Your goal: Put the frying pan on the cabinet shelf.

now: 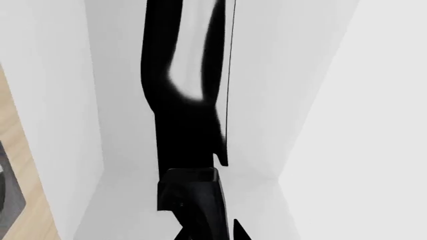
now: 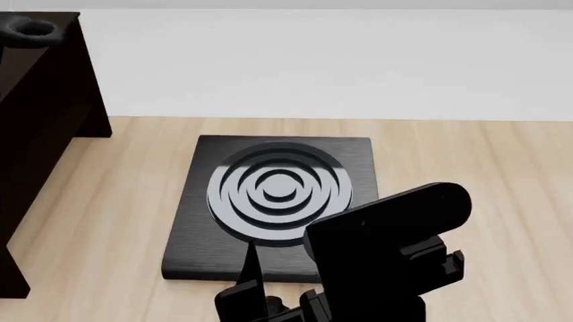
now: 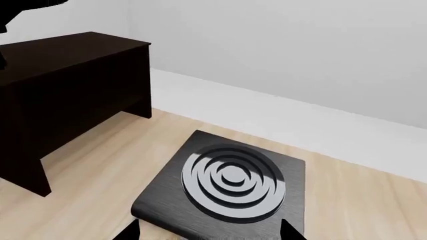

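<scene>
In the left wrist view the glossy black frying pan (image 1: 190,130) shows edge-on, its handle running out from between the tips of my left gripper (image 1: 210,234), which is shut on it. White walls lie behind it. The dark cabinet (image 2: 36,100) stands at the left of the head view; its top board shows in the right wrist view (image 3: 73,50). A dark rounded piece (image 2: 27,28) sits above that top; I cannot tell whether it is pan or arm. My right gripper (image 3: 210,232) is open and empty over the near edge of the stove plate.
The square black stove plate (image 2: 358,161) with concentric rings lies on the light wooden tabletop (image 2: 484,174); it also shows in the right wrist view (image 3: 293,170). My right arm (image 2: 385,255) fills the lower middle of the head view. A white wall stands behind the table.
</scene>
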### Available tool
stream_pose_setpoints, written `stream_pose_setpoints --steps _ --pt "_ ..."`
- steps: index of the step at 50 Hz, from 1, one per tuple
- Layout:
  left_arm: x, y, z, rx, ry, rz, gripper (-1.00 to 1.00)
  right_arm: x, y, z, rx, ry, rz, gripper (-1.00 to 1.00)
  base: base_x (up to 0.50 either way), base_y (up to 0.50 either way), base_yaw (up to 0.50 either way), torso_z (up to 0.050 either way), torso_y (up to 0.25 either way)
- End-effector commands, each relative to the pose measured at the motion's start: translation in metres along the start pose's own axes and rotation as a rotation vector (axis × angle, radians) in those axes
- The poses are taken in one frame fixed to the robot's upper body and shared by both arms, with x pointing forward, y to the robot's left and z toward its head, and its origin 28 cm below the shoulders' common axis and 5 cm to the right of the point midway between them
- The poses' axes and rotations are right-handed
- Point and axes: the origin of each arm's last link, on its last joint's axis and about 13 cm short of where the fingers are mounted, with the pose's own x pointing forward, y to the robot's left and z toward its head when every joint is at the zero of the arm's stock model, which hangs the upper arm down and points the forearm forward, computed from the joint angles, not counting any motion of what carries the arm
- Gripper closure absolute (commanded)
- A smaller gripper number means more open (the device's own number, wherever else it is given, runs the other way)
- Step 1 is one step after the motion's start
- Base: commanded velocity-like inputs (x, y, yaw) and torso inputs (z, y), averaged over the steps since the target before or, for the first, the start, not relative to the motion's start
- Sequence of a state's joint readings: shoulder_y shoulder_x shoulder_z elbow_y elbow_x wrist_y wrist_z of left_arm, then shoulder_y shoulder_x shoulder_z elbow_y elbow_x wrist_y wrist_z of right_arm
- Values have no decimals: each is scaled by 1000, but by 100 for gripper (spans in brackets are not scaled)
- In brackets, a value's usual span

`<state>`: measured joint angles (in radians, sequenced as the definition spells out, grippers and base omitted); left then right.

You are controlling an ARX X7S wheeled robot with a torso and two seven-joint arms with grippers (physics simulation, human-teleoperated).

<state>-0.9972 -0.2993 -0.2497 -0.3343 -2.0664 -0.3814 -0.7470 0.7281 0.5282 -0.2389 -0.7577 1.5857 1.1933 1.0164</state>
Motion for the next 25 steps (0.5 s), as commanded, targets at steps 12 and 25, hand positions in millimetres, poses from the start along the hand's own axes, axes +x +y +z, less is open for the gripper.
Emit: stream_pose_setpoints --steps 12,25 --pt "-17 25 27 -115 -51 -29 100 -1 3 1 -2 4 9 -100 0 0 0 1 2" --pt "-24 40 37 -142 -85 -7 100 17 2 5 -12 10 3 -100 0 0 0 1 2"
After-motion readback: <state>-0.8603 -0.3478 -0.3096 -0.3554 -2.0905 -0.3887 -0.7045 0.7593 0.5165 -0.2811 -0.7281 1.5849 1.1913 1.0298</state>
